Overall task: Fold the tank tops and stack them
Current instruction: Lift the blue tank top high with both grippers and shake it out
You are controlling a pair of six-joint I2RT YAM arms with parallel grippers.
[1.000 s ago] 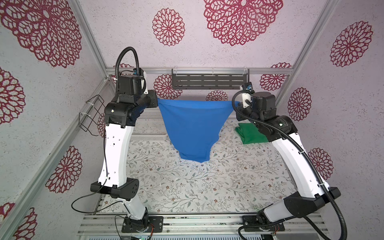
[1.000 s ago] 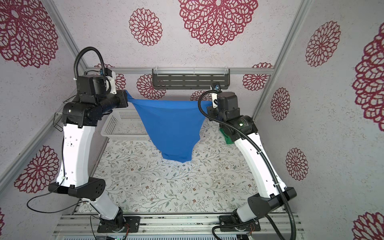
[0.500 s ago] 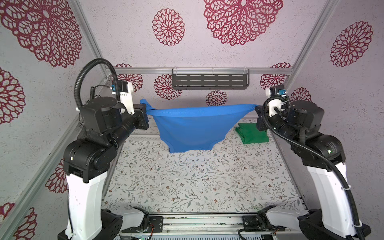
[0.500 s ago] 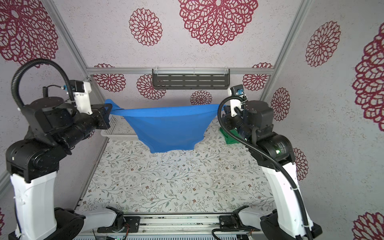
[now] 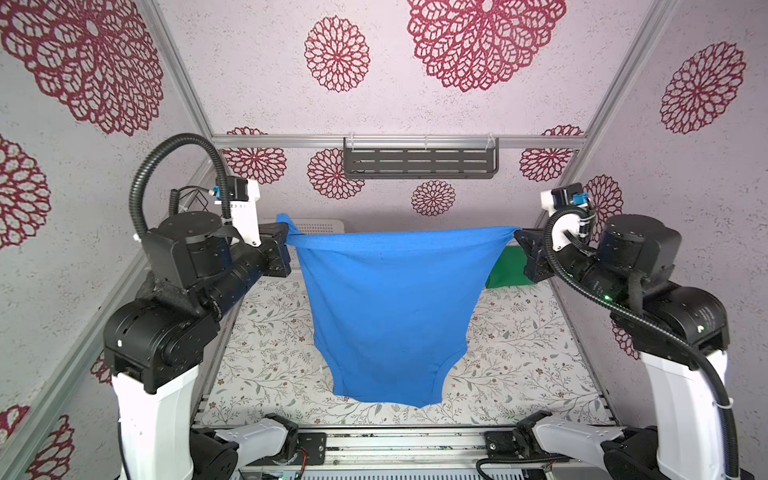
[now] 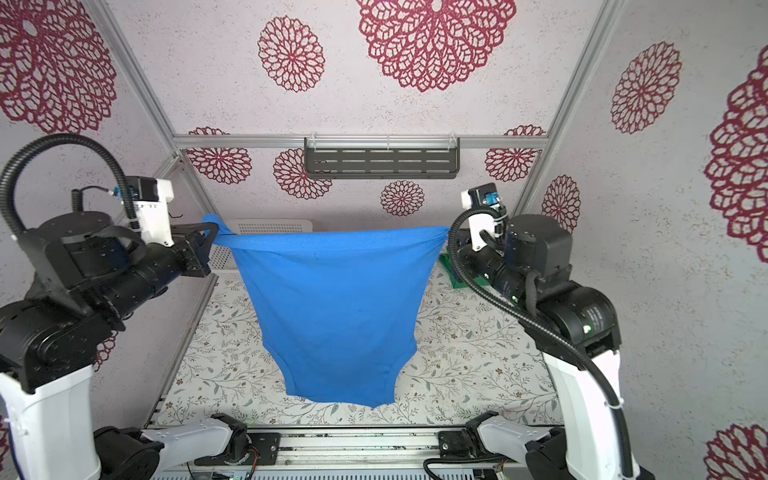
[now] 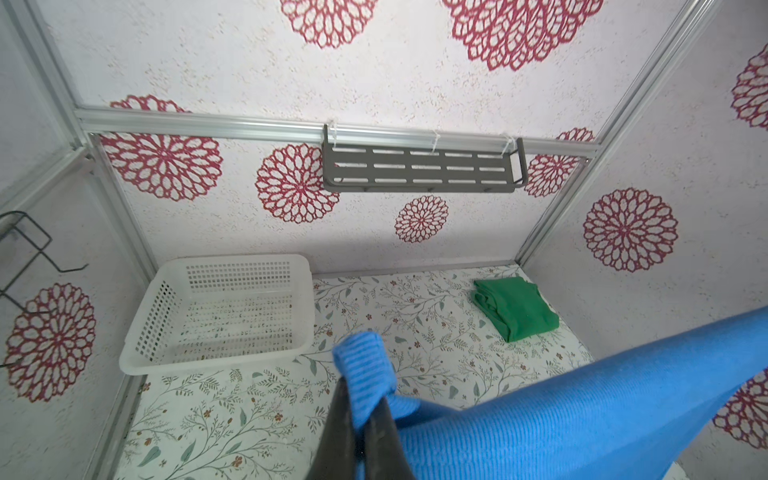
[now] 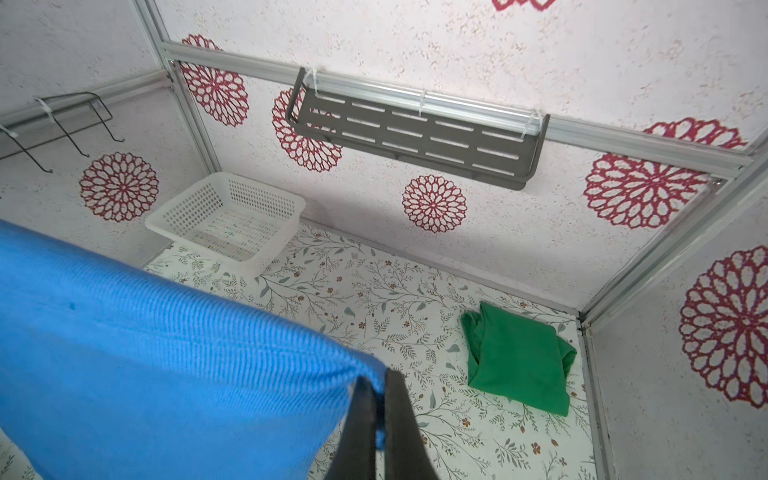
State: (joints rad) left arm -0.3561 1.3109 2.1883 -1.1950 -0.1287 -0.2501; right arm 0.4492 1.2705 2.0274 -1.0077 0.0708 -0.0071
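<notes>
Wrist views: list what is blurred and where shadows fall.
Left wrist view: the left gripper is dark and soft-edged, while the basket and green top are sharp; a soft shadow lies at the foot of the wall. Right wrist view: the right gripper is likewise blurred, the blue top shows clear ribbing; no glare.

The table [image 5: 266, 357] is covered w/ a floral print. A white perforated basket [image 7: 156, 318] is set in its far left corner. A folded green tank top [image 8: 519, 361] is laid flat by the far right corner, well apart.
</notes>
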